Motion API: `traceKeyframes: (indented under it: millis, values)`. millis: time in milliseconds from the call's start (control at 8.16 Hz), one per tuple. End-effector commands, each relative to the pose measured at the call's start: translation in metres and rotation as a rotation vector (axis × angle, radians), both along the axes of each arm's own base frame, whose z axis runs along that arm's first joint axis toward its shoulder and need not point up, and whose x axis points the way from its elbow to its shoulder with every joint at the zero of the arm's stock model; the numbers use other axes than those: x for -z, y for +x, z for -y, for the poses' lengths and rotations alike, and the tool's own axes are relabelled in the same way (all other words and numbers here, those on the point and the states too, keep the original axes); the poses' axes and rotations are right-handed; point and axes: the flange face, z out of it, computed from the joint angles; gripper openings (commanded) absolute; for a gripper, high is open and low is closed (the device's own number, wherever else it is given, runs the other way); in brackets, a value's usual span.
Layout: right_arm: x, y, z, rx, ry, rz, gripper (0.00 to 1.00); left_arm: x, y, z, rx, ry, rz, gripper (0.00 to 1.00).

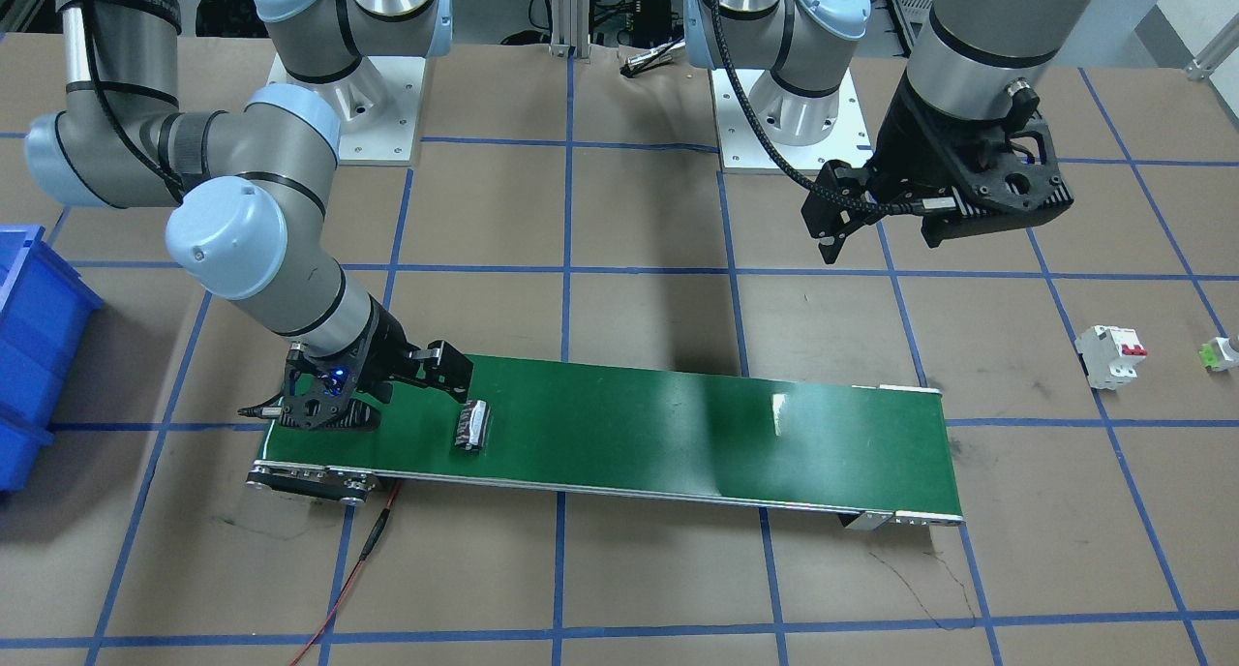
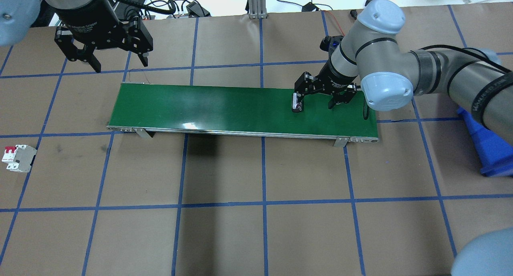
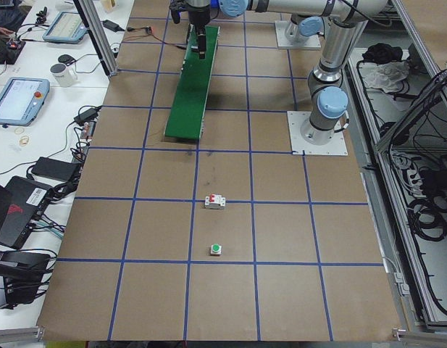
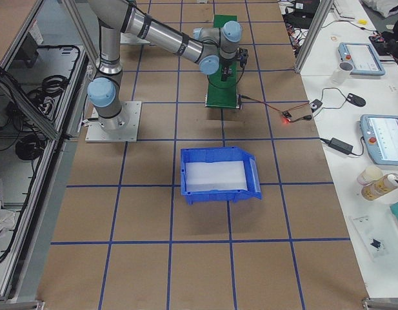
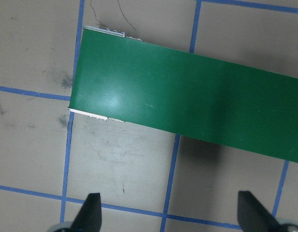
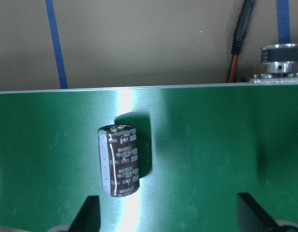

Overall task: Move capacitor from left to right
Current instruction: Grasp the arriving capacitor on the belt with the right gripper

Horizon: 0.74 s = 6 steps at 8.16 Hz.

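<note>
The capacitor lay on the green belt below the right tool's wide-spread jaws, ungripped. The left tool hung gaping too, holding nothing.

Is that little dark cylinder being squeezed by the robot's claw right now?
No, the right gripper stands wide open, and the capacitor simply lies on its side on the green belt, unclamped.

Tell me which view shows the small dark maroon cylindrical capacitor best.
Right wrist-mounted: the maroon capacitor lies on its side on the green conveyor belt, large, pale markings visible. Front-facing and overhead show it small; side views cannot resolve it; left wrist misses it.
</note>
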Motion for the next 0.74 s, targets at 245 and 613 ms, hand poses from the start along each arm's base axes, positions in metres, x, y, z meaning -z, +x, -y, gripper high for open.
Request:
traceKeyframes:
  millis: [245,613]
  values:
    - [0.012,-0.008,0.002,-0.012,0.009,-0.091,0.92,0.0,0.0,0.0,-0.002,0.001,0.0,1.0]
    - [0.019,-0.02,0.003,-0.113,0.0,-0.204,0.46,0.0,-0.001,0.0,0.001,0.001,0.0,1.0]
